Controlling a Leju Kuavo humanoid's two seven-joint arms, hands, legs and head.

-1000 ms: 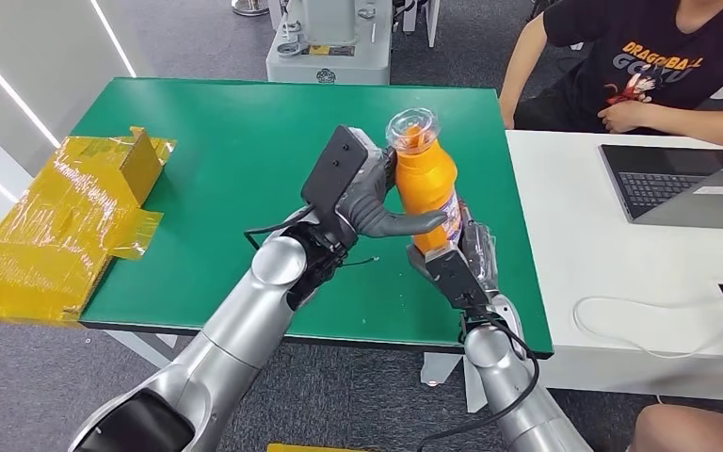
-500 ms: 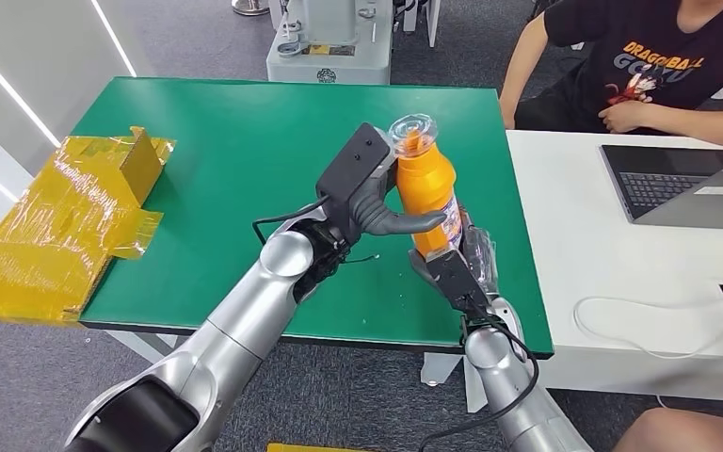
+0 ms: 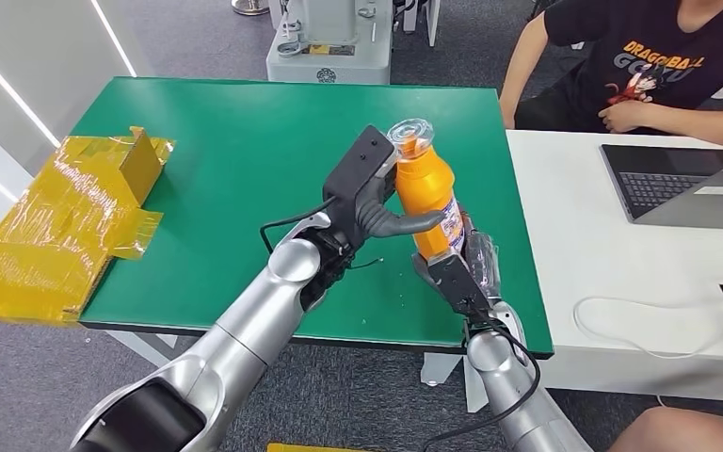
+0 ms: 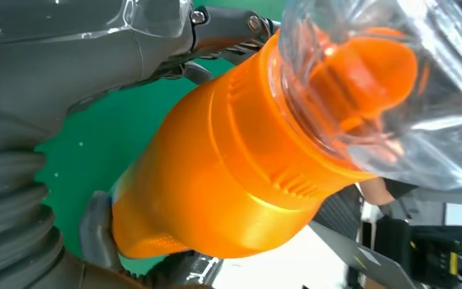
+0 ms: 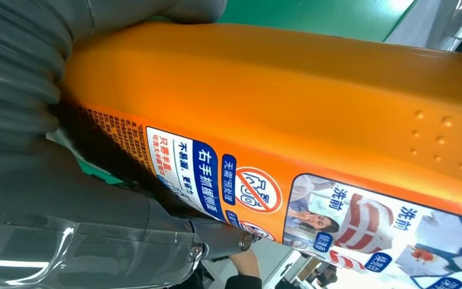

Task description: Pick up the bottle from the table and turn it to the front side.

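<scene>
An orange bottle [image 3: 426, 193] with a clear plastic cap cover is held upright above the green table [image 3: 216, 160], near its right edge. My left hand [image 3: 377, 202] grips its upper body from the left, thumb wrapped across the front. My right hand [image 3: 457, 264] holds its lower part from below. In the left wrist view the bottle [image 4: 228, 174] shows its orange shoulder and clear cap. The right wrist view has the bottle [image 5: 313, 120] with its printed label facing the camera.
A yellow taped cardboard box [image 3: 66, 221] hangs over the table's left edge. A white desk [image 3: 640, 264] with a laptop [image 3: 687, 184] adjoins on the right, where a person [image 3: 659, 66] in a black shirt sits. A grey machine base [image 3: 329, 42] stands behind the table.
My left arm has pushed forward and to the right, and the hand now sits closer around the bottle's upper body. The bottle has tilted and shifted slightly; my right hand stays under it.
</scene>
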